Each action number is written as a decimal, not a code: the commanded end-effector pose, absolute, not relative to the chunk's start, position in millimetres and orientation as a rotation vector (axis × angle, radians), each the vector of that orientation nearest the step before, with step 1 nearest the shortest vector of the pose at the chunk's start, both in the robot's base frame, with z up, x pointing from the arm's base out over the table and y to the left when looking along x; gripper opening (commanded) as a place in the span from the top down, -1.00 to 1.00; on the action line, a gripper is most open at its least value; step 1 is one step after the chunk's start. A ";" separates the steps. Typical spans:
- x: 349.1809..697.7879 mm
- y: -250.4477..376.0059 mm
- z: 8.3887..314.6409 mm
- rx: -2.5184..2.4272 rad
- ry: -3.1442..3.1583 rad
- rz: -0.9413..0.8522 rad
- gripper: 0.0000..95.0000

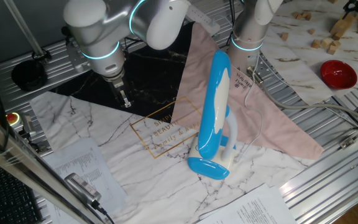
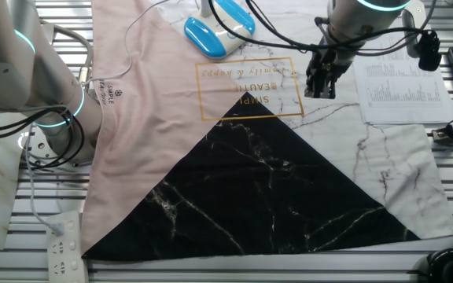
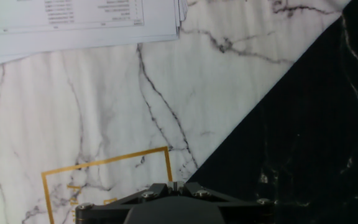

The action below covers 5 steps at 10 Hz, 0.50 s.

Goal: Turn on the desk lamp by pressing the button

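One two-finger gripper [image 1: 125, 99] hovers over marble mat, well left of glossy blue-and-white plastic desk lamp [image 1: 214, 115] — jaws closed. Best approach: travel right, descend slowly, press base button — button unseen.

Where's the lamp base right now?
In one fixed view the lamp base sits low centre on the white marble mat, right of the gold-framed lettering and by the pink cloth, well right of the gripper.
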State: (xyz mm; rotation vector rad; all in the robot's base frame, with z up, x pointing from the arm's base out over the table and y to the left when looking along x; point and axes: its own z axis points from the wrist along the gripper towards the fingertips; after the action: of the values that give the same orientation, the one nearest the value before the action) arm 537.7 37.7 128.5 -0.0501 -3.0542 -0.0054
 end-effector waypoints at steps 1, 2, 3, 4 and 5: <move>535.2 36.7 127.5 -0.005 -3.056 -0.010 1.00; 535.1 36.7 127.5 0.008 -3.059 -0.010 1.00; 535.1 36.7 127.5 0.003 -3.055 -0.011 1.00; 535.1 36.7 127.5 -0.001 -3.055 -0.011 1.00; 535.1 36.7 127.5 -0.004 -3.054 -0.013 1.00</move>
State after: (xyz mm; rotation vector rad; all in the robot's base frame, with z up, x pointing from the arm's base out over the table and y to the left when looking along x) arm 533.6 36.3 128.1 -0.0041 -3.0557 -0.0133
